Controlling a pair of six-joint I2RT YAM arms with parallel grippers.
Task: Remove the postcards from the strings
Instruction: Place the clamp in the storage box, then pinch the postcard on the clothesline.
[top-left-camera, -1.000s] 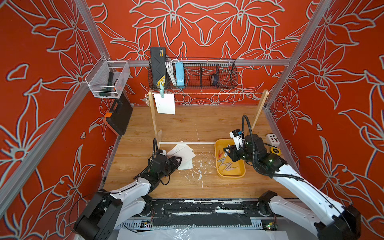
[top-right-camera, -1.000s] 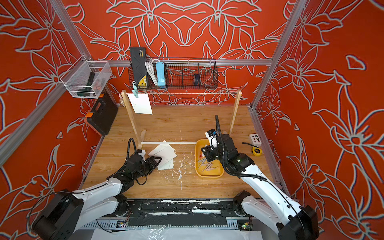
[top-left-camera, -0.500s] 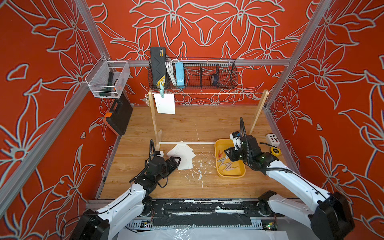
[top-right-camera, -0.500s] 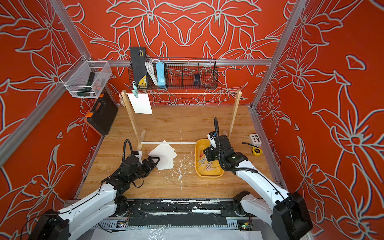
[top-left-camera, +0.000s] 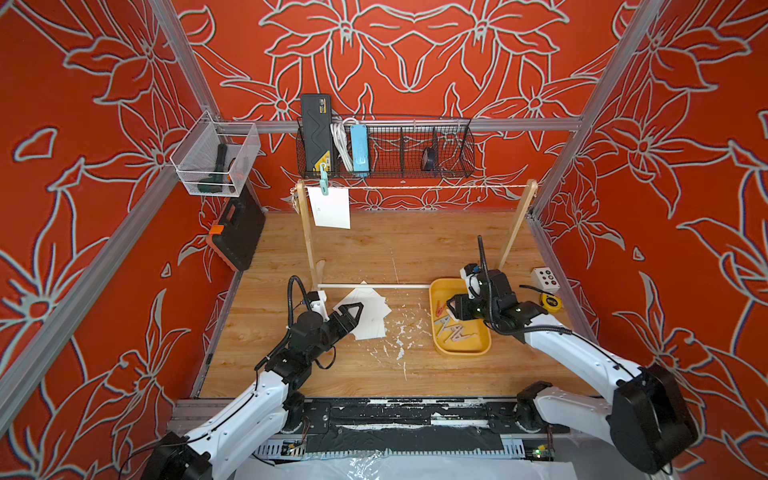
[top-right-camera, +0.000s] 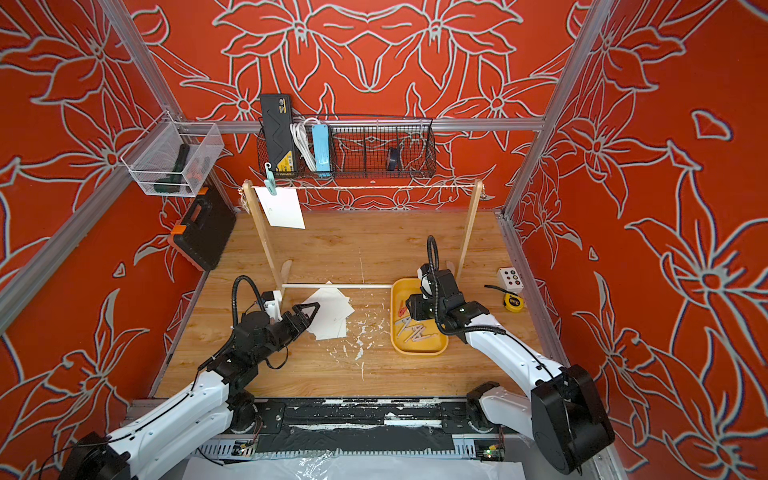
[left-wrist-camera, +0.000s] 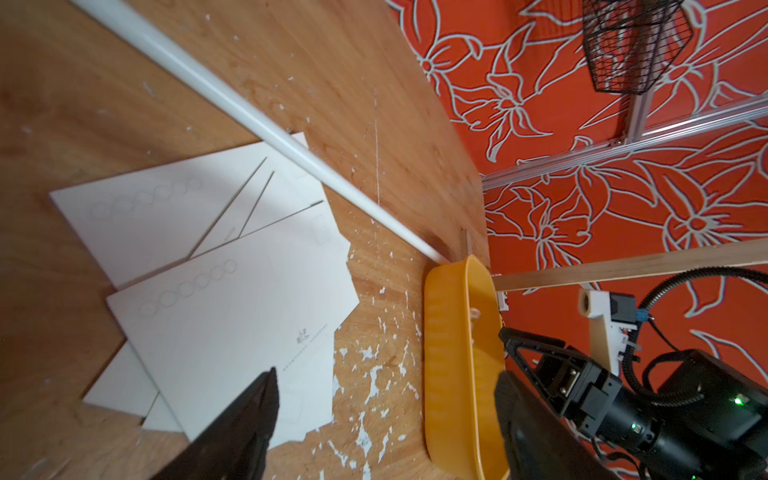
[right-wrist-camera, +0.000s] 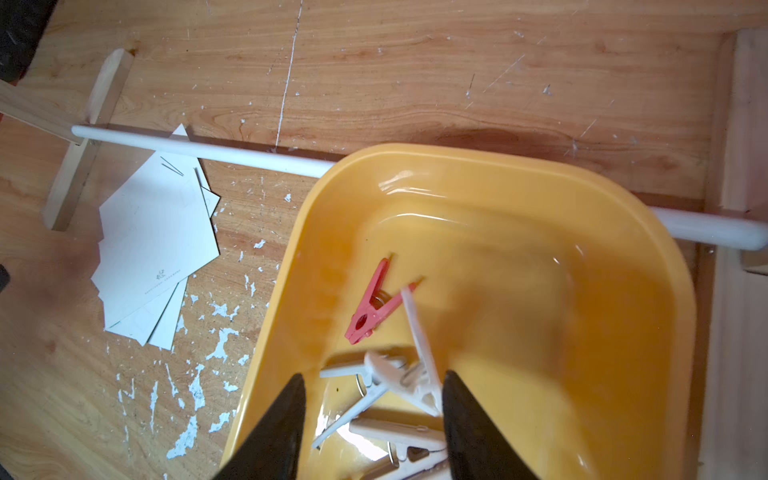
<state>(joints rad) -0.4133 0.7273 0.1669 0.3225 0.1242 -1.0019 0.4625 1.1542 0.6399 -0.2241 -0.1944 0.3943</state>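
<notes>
One white postcard hangs from the string near the left post, held by a teal peg. Several more postcards lie in a loose pile on the table. My left gripper is open and empty, its tips over the pile's near edge. My right gripper is open over the yellow tray. A blurred white peg lies loose between its fingers among other pegs.
A red peg lies in the tray. The white rod joins the two wooden posts. A button box and a tape measure sit at the right edge. A black case leans on the left wall.
My right gripper has dipped toward the tray and opened, letting go of a white peg. The left gripper has opened a little wider by the pile, and it has risen.
</notes>
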